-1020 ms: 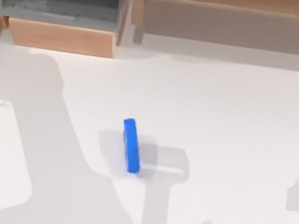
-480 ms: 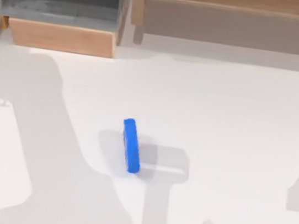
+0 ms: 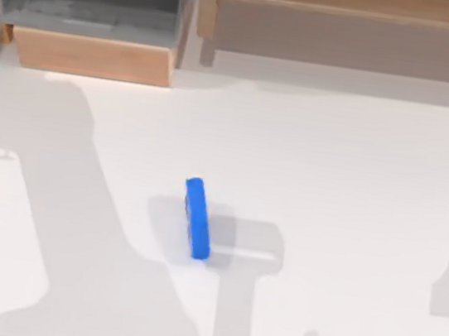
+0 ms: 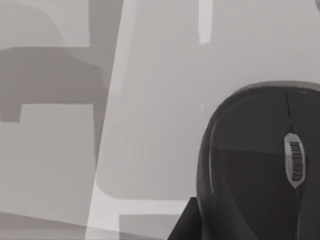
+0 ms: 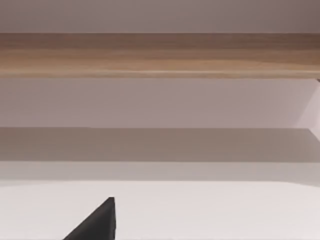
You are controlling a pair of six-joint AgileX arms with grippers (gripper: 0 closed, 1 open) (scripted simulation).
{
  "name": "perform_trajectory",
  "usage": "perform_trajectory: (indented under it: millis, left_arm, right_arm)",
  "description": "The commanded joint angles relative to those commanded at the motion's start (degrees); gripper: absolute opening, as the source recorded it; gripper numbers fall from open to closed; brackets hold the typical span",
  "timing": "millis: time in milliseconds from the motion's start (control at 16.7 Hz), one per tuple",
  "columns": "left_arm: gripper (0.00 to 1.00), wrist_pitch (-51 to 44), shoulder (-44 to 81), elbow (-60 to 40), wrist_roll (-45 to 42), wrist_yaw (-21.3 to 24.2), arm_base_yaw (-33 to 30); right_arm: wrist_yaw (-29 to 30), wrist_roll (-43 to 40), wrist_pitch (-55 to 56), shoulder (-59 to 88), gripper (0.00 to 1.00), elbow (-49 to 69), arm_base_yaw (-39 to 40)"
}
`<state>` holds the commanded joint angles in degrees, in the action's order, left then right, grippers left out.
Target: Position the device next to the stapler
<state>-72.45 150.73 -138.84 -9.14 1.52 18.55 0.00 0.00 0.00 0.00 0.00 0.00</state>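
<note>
The blue stapler (image 3: 197, 218) lies on the white table near the middle of the top view, pointing front to back. The device is a dark grey computer mouse (image 4: 250, 170) with a scroll wheel, seen close up in the left wrist view on the pale table surface. A dark part of my left gripper (image 4: 183, 227) shows right beside the mouse's edge; whether it holds the mouse cannot be told. A dark tip of my right gripper (image 5: 98, 222) hangs over bare table, facing the wooden shelf.
A wooden box with a grey inside (image 3: 95, 20) stands at the back left. A long wooden shelf (image 3: 353, 27) runs along the back right and also appears as the wooden shelf (image 5: 160, 55) ahead of the right wrist. Arm shadows lie on the table's front.
The large shadow on the left of the table has shifted very slightly. The stapler has not moved.
</note>
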Motion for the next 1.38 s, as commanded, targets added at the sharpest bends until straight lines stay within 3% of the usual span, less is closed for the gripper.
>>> perform_trajectory:
  millis: [600,900,1380]
  left_arm:
    - [0.00,0.0,0.0,0.0,-0.1,0.0,0.1]
    - [0.00,-2.5,-6.2,0.1,1.2,-2.2,-0.1]
    - [0.00,-4.7,-22.3,6.0,6.8,-9.0,-11.8]
  right_arm:
    - [0.0,0.0,0.0,0.0,1.00,0.0,0.0]
    - [0.0,0.0,0.0,0.0,1.00,0.0,0.0]
    - [0.0,0.0,0.0,0.0,1.00,0.0,0.0]
